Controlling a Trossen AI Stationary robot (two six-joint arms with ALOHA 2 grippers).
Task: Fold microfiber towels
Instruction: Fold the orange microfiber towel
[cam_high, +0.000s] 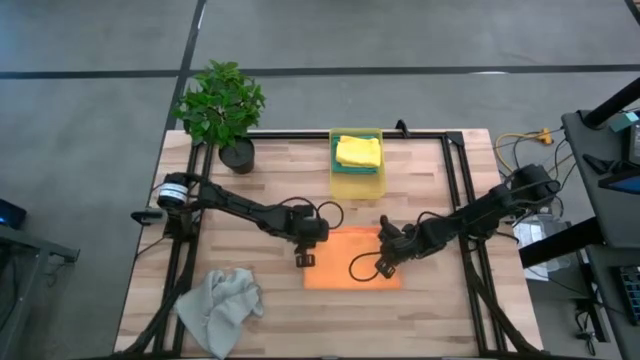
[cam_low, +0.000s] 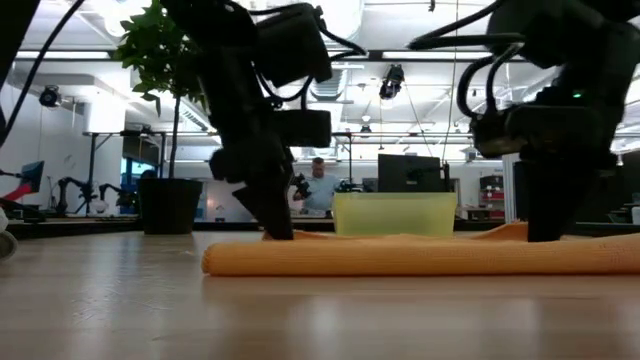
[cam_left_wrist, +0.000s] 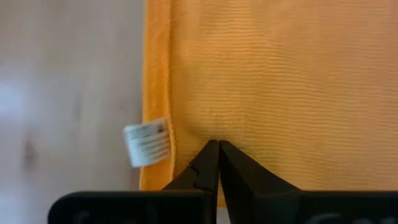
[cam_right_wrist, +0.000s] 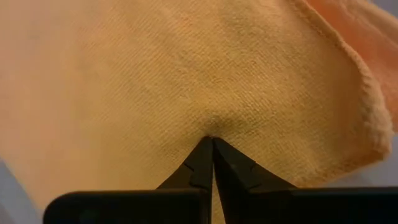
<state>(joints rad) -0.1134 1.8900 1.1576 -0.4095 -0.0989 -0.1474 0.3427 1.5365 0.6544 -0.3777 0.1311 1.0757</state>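
While both end effectors, left (cam_high: 305, 259) and right (cam_high: 385, 264), pinch shut on the orange towel (cam_high: 345, 262) lying flat beneath them on the counter (cam_high: 290, 310), we judge it soft, light, best gripped at its edges.

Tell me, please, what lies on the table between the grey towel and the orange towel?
Only bare wood: in the high view nothing sits between the grey towel and the orange towel.

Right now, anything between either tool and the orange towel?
Nothing visible. Left tool and right tool are both shut, each pinching the orange towel itself near opposite edges. The grey towel, yellow bin and potted plant sit apart from it.
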